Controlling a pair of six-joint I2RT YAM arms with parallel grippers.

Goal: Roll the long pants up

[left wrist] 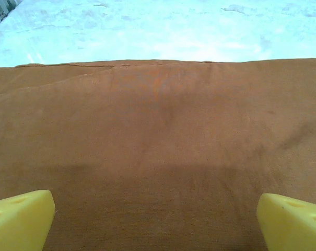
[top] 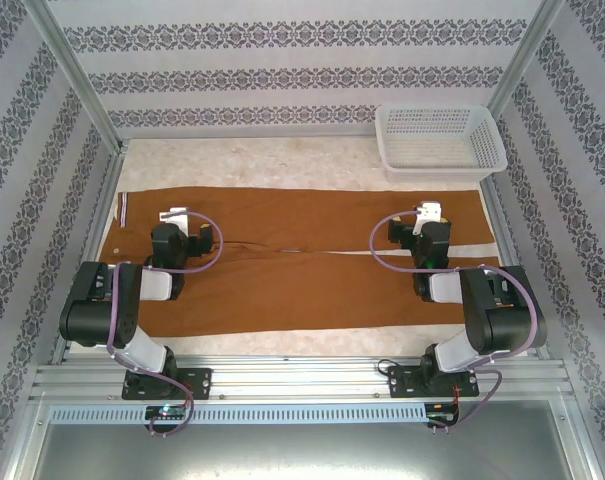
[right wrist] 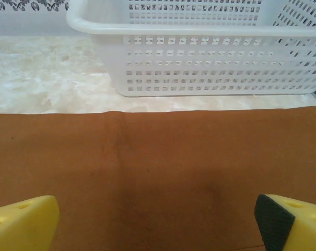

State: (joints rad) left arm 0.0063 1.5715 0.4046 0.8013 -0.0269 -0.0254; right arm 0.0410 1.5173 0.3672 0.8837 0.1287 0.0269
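The long pants (top: pixel 302 258) lie flat across the table, rust-brown, waistband with a pale striped edge at the left, both legs running side by side to the right. My left gripper (top: pixel 179 222) hovers over the waist end, open, with yellow fingertips (left wrist: pixel 19 219) wide apart above bare cloth (left wrist: pixel 158 157). Over the leg ends, my right gripper (top: pixel 429 218) is also open; its yellow fingertips (right wrist: pixel 22 222) frame plain brown cloth (right wrist: pixel 158 172). Nothing sits between either pair of fingers.
A white perforated basket (top: pixel 440 140) stands at the back right, just beyond the pants' far edge (right wrist: pixel 210 57). Patterned walls and metal posts enclose the table. Pale marbled tabletop (top: pixel 252 165) shows behind the pants.
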